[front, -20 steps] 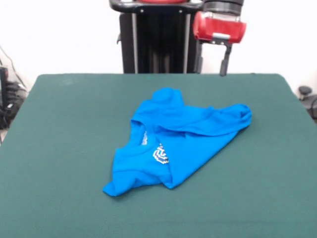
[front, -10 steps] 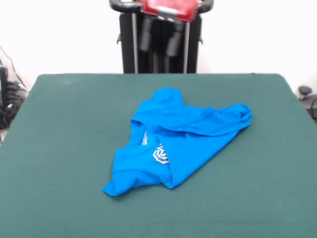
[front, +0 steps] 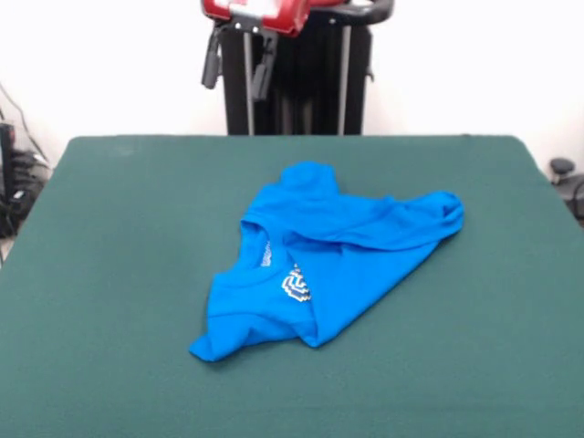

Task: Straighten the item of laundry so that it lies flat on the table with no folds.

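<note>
The bright blue T-shirt (front: 324, 265) lies crumpled and folded over itself near the middle of the dark green table (front: 109, 274). Only a small patch of its white-grey print (front: 295, 285) shows. One bunched end reaches toward the right, another corner points to the near left. My gripper (front: 236, 71) hangs high at the top of the front view, beyond the table's far edge and in front of the pedestal's left part, well away from the shirt. Its two dark fingers (front: 213, 64) stand apart and hold nothing.
The black pedestal (front: 297, 82) stands behind the table's far edge. Cables and dark gear (front: 14, 178) sit off the table's left side, and a small dark object (front: 561, 169) off its right side.
The gripper has swung from the upper right across the pedestal to the upper left. The shirt has not moved.
</note>
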Available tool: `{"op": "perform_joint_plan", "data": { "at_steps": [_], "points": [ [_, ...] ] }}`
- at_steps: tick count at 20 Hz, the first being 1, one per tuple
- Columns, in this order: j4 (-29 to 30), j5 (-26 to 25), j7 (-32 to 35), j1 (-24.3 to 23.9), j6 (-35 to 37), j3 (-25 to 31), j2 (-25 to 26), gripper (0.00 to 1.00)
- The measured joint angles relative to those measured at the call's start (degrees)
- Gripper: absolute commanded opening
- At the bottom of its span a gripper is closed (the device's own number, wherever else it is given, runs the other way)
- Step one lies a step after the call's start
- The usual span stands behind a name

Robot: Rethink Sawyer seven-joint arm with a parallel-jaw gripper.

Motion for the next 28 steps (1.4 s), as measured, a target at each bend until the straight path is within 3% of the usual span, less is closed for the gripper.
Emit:
{"op": "perform_joint_plan", "data": {
  "at_steps": [11,28],
  "points": [
    [0.1,9.4,5.0,-0.2,-3.0,4.3,2.6,1.00],
    [-0.5,14.2,8.0,-3.4,-4.2,5.6,8.9,1.00]
  ]
}}
